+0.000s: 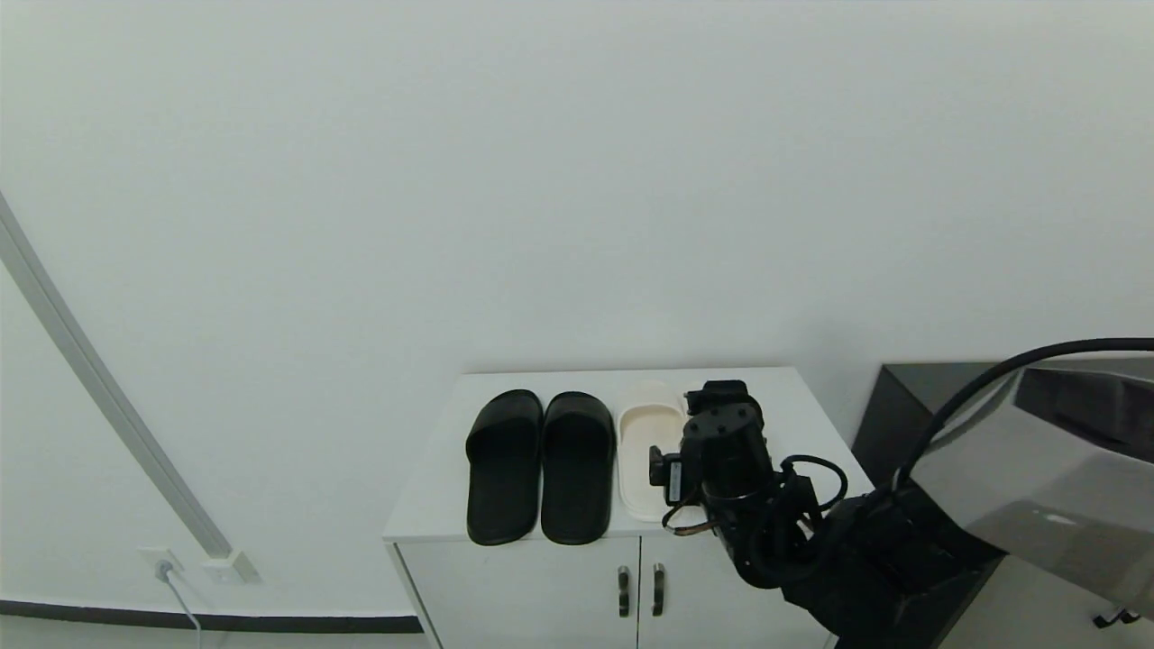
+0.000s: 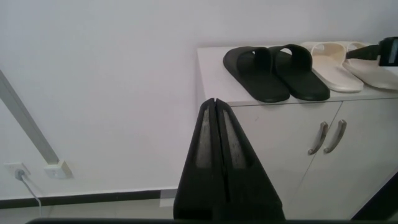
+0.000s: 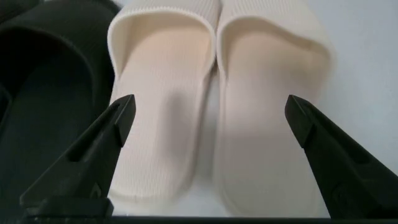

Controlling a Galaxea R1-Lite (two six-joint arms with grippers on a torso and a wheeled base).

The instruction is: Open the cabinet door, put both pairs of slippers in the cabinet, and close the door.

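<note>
A pair of black slippers (image 1: 539,464) and a pair of cream slippers (image 1: 647,451) lie side by side on top of a white cabinet (image 1: 424,505). Its two doors are closed, with two dark handles (image 1: 639,590) at the middle seam. My right gripper (image 3: 211,121) hovers just above the cream slippers (image 3: 217,106), open wide, its fingers straddling both. My left gripper (image 2: 215,134) is shut on nothing, held low and to the left of the cabinet (image 2: 280,134), with the black slippers (image 2: 277,71) beyond it.
A white wall stands right behind the cabinet. A dark box or stand (image 1: 911,406) sits to its right. A grey slanted conduit (image 1: 90,379) and a wall socket with a cable (image 1: 162,566) are at the left near the floor.
</note>
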